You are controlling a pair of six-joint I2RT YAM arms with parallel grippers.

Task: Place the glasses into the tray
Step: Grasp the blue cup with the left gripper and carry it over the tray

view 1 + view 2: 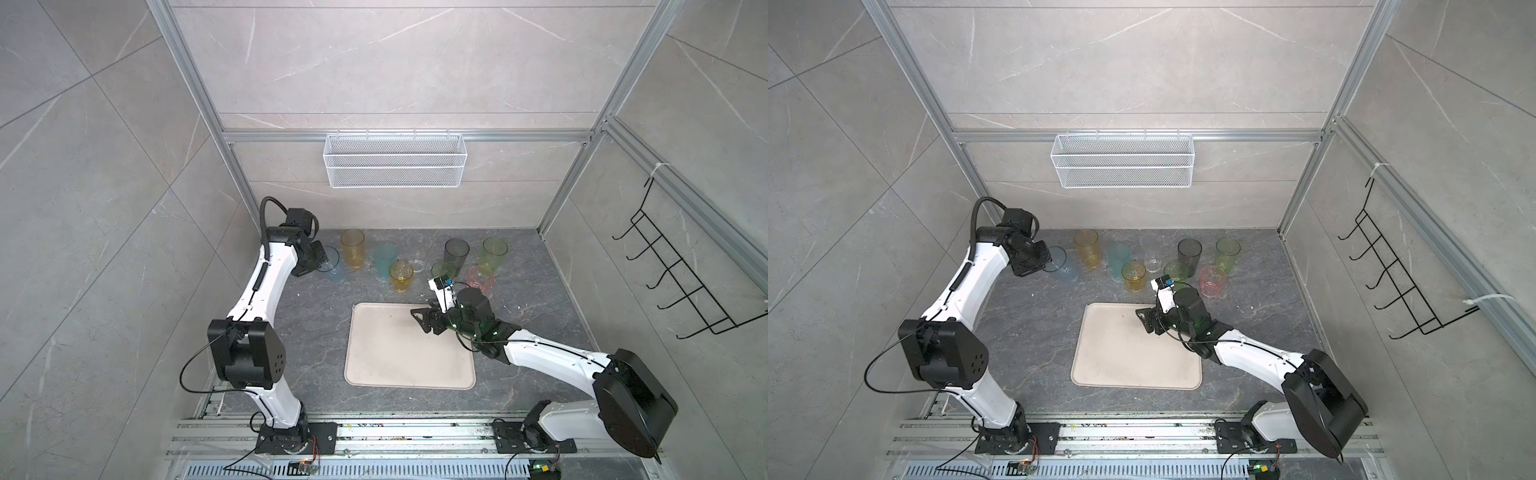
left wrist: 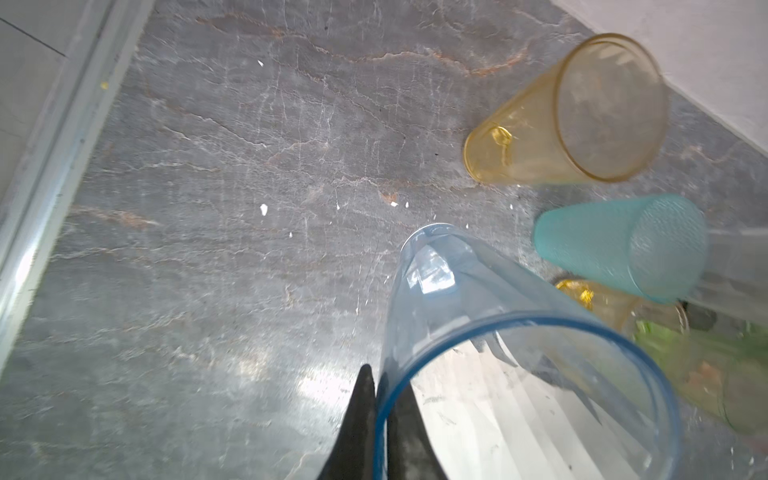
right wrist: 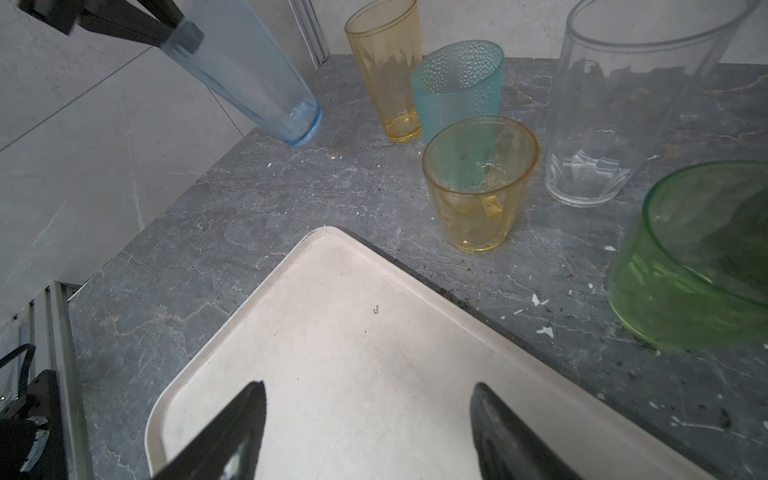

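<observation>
In a top view my left gripper (image 1: 323, 266) clamps the blue tumbler (image 1: 336, 272) by its rim, well apart from the tray (image 1: 409, 365). Left wrist: only a thin wall is pinched, so it may slip. Right wrist: it hangs tilted, and my right gripper (image 3: 368, 399) gapes over the tray.
</observation>
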